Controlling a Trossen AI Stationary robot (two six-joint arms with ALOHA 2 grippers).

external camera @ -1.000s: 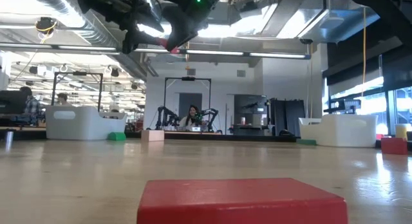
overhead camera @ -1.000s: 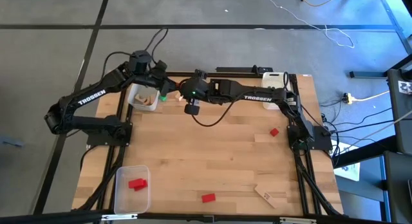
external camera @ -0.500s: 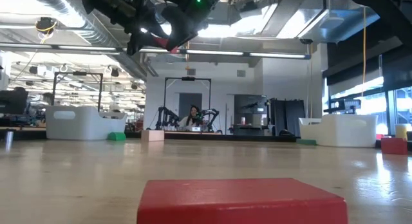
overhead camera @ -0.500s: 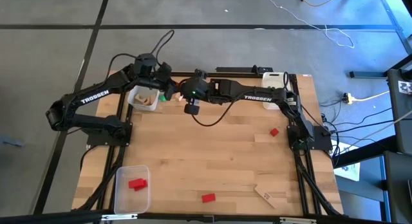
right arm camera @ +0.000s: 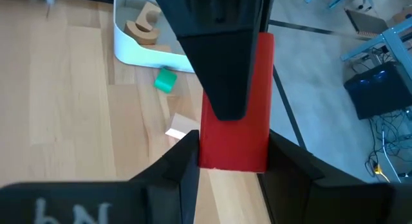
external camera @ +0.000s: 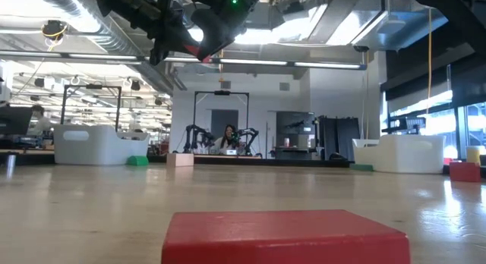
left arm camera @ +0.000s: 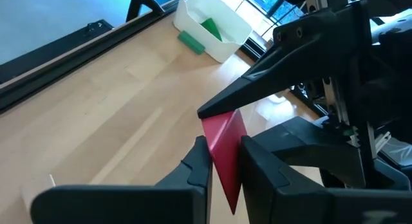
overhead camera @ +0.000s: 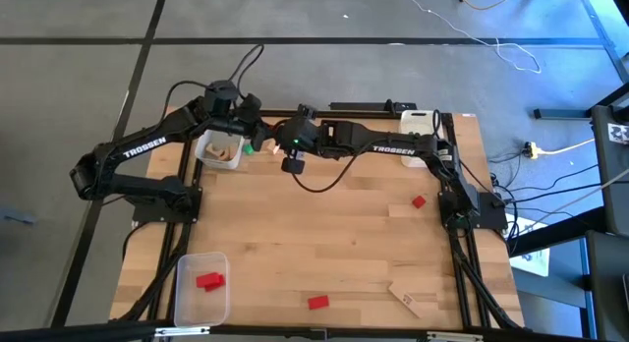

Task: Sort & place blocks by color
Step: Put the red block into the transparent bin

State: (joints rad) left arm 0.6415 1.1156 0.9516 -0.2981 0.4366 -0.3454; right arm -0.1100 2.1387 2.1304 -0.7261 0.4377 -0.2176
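While pinched from two sides in the air over the bench's far edge, counts as unsorted: small bright red block [right arm camera: 235, 140], caught mid-handover. Clamped on one end by the right tool [right arm camera: 232, 153], both fingers pressed to its faces; closed on the other end by the left tool [left arm camera: 223, 152], fingers snug against the red faces.

Just below and beside, on the wooden bench [overhead camera: 324, 234]: white plastic bin of pale wooden pieces [overhead camera: 218, 150] at the far left, with a loose small green block [overhead camera: 250, 145] lying just outside its wall. Farther off, at the far right corner: white bin holding a green piece [left arm camera: 212, 24], another flat green block [left arm camera: 191, 42] resting on the bench beside it.

Done so far, judging by what lies where: two red blocks in the near-left clear bin [overhead camera: 201, 288], some wood in its bin, at least one green piece in its own.

Left to do: carry the held red block to the near-left bin; then collect the stray red block at the right side [overhead camera: 419, 201], the red block near the front edge [overhead camera: 316, 303], the pale wooden block at the front right [overhead camera: 404, 298], and the greens outside their bin. Roughly midway, by estimate.
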